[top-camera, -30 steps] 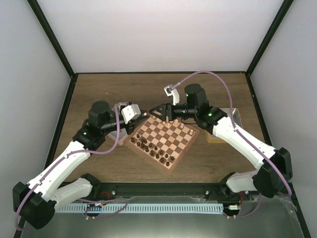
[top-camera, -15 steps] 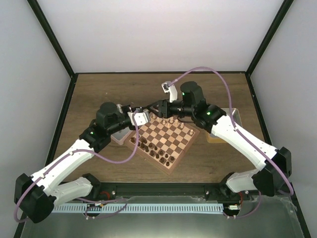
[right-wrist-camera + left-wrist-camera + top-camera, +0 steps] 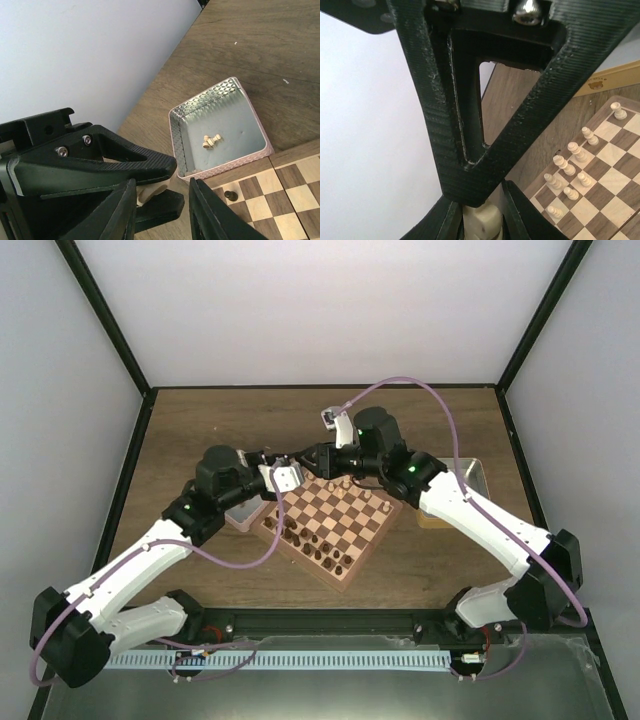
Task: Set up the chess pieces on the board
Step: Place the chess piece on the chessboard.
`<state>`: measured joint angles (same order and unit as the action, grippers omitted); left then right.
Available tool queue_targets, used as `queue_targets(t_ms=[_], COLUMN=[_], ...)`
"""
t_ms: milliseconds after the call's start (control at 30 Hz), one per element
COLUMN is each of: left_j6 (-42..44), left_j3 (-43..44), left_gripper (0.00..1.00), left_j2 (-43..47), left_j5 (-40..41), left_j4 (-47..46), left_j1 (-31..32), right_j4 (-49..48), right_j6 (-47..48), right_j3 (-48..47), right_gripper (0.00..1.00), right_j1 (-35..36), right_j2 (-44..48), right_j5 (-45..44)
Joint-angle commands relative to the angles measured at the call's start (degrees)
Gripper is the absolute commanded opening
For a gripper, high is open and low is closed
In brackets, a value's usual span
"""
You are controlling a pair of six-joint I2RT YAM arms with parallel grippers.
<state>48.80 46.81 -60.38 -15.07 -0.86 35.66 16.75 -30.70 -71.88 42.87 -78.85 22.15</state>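
Handing a piece from one arm to the other, is that the step?

It looks so. The left pincer [image 3: 482, 212] is clenched on a pale piece [image 3: 481, 226]. It holds the piece up in the air over the far corner of the board [image 3: 372, 548], touching neither board nor table [image 3: 200, 420].

And the right pincer [image 3: 161, 197]?

Its jaws stand either side of that same piece. In the right wrist view there is a gap on one side, so I'd call it unclamped, not gripping yet.

How far along is the setup?

Partway, I judge. A row of pale pieces [image 3: 575, 150] stands along one edge of the board, and dark pieces [image 3: 318, 552] stand on the opposite side. A few loose pieces [image 3: 211, 141] lie in the metal tray [image 3: 176, 131] just beside the board.

So what does the next move call for?

The right jaws need to meet on the piece squarely, clear of the left fingers, before the left lets go. If the left releases too soon, a thing that small would likely drop and roll. After that the piece wants carrying to a free square on the pale side and setting down upright.

Which square?

I cannot tell, because the fingers hide what kind of piece it is.
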Motion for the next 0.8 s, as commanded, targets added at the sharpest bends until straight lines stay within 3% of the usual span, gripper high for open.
queue_targets(t_ms=[0, 233, 400, 633, 767], left_j6=[1.3, 0.9, -1.2, -21.4, -33.3], left_j3=[1.2, 2.1, 2.1, -0.2, -5.7], left_gripper=[0.21, 0.22, 0.19, 0.18, 0.18], left_j2=[-0.9, -1.8, -2.3, -2.5, -2.9], left_j5=[-0.8, 1.0, 0.8, -4.5, -9.7], left_j4=[-1.4, -1.4, -0.2, 3.6, -3.4], left_j1=[0.2, 0.3, 0.2, 0.3, 0.3], right_j4=[0.9, 0.9, 0.7, -0.3, -2.3], right_j6=[1.0, -1.0, -1.9, -8.3, -12.2], right_j3=[-3.1, -1.9, -0.8, 6.2, 13.0], right_gripper=[0.3, 0.26, 0.3, 0.38, 0.41], right_j1=[1.3, 2.1, 2.2, 2.1, 0.9], right_j2=[-1.9, -1.8, -1.2, 5.1, 10.4], right_j5=[-2.1, -2.7, -5.1, -18.7, -26.7])
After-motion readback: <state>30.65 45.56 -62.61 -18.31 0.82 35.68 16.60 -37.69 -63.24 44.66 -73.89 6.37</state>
